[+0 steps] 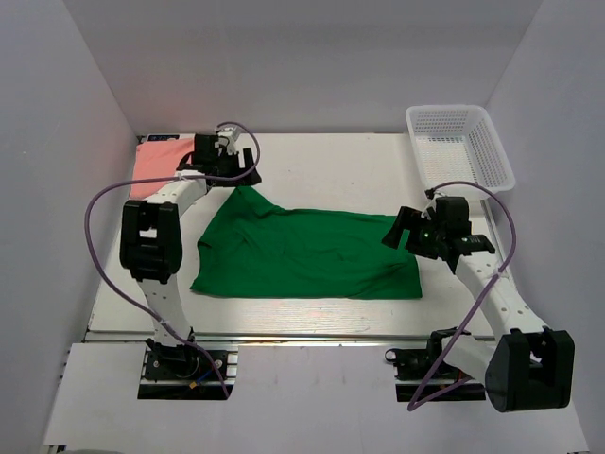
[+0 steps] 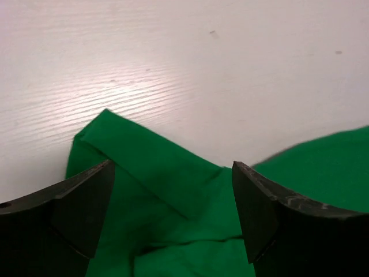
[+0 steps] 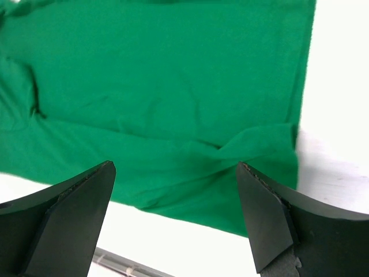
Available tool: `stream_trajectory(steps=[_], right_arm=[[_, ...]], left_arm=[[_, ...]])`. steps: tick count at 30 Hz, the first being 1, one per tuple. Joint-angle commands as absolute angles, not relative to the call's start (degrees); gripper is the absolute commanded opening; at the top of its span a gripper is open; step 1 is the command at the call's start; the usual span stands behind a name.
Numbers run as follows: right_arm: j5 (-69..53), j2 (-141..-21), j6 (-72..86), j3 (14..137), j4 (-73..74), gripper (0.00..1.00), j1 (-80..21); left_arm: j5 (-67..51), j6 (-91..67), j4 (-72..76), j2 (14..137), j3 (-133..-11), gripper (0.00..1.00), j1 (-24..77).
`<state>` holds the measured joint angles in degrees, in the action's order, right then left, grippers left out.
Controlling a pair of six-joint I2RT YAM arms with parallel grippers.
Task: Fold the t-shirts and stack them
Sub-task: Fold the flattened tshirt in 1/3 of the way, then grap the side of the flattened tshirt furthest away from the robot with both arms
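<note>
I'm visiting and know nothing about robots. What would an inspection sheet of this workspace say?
Surface: white table, no spills seen.
Job's things: green t-shirt spread mid-table, slightly wrinkled; pink t-shirt at the far left corner.
Clutter: white mesh basket at the far right corner, empty.
Grippers: left gripper open over the green t-shirt's far left corner; right gripper open over its right edge.
Cables: purple cable loops along each arm.
Surroundings: plain white walls on three sides.

T-shirts: 2, green t-shirt (image 1: pixel 312 255) and pink t-shirt (image 1: pixel 156 168) (partly behind an arm). Mesh basket (image 1: pixel 421 151): 1. Arms: 2, left arm (image 1: pixel 151 241) and right arm (image 1: pixel 501 293). Table (image 1: pixel 331 161): 1.
</note>
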<state>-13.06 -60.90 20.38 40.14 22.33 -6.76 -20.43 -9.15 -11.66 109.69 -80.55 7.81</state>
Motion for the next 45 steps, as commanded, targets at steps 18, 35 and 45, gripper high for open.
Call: stream_trajectory(steps=[18,35,45], right_arm=[[-6.68,-67.32,21.36,48.52,25.4,0.91,-6.59],[3.24,-74.87,35.31,48.25,15.84,0.91,-6.94],[11.16,-88.4,31.83,55.19,8.79,0.88,-9.4]], left_arm=[[-24.61,-10.63,-18.9,129.11,-96.86,0.32,4.66],[-30.32,-11.69,-15.64,119.54,-91.94,0.0,4.66],[-30.85,-11.69,-16.87,113.91,-89.47,0.0,4.66]])
